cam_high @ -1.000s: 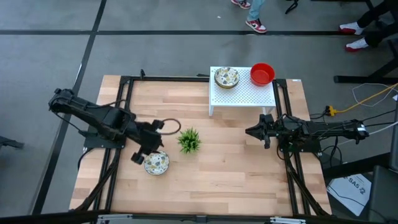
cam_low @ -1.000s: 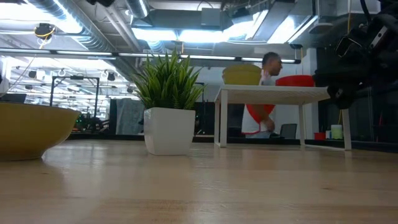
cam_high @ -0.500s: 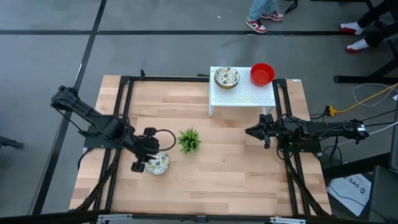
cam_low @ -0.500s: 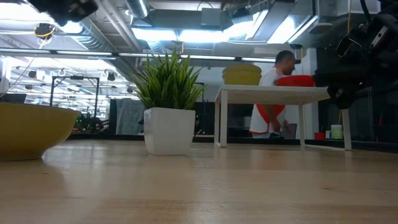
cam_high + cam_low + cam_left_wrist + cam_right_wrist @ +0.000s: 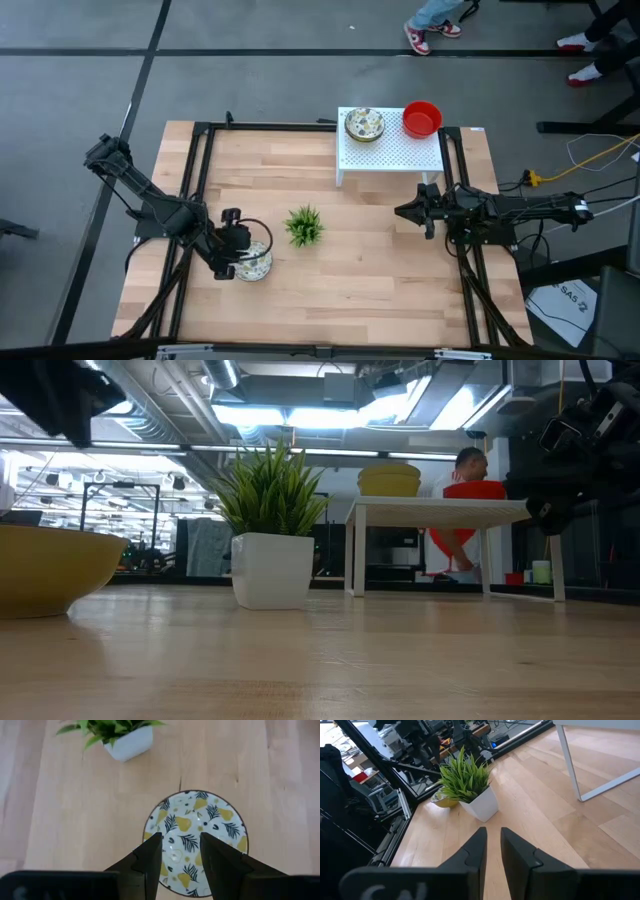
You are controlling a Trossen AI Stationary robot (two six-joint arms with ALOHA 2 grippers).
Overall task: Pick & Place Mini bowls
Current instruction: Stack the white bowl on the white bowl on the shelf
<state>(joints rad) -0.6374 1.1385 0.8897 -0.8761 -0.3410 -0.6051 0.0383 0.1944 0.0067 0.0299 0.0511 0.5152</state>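
A cream bowl with a yellow-pear and leaf pattern [image 5: 254, 263] [image 5: 196, 841] stands on its base on the wooden table, left of a small green plant [image 5: 304, 226]; in the low view its yellow outside [image 5: 40, 568] shows. My left gripper [image 5: 229, 264] [image 5: 180, 845] hangs open above this bowl, pointing steeply down, its fingers over the bowl's nearer part, clear of it. A second patterned bowl [image 5: 364, 124] and a red bowl [image 5: 421, 119] sit on a white perforated stand [image 5: 390, 152]. My right gripper [image 5: 400, 212] [image 5: 492, 836] waits at the right, a narrow gap between its fingers.
The potted plant [image 5: 270, 525] stands just right of the near bowl. The white stand [image 5: 450, 510] is at the far right on thin legs. Black frame rails run along both table sides. A person shows behind the stand [image 5: 462, 510]; shoes show on the floor beyond the table [image 5: 432, 28].
My left gripper has swung toward the table's near edge and come down over the patterned bowl, rolling about its own axis; in the low view it has entered at the top left. Its fingers stay open. The bowl has kept its place.
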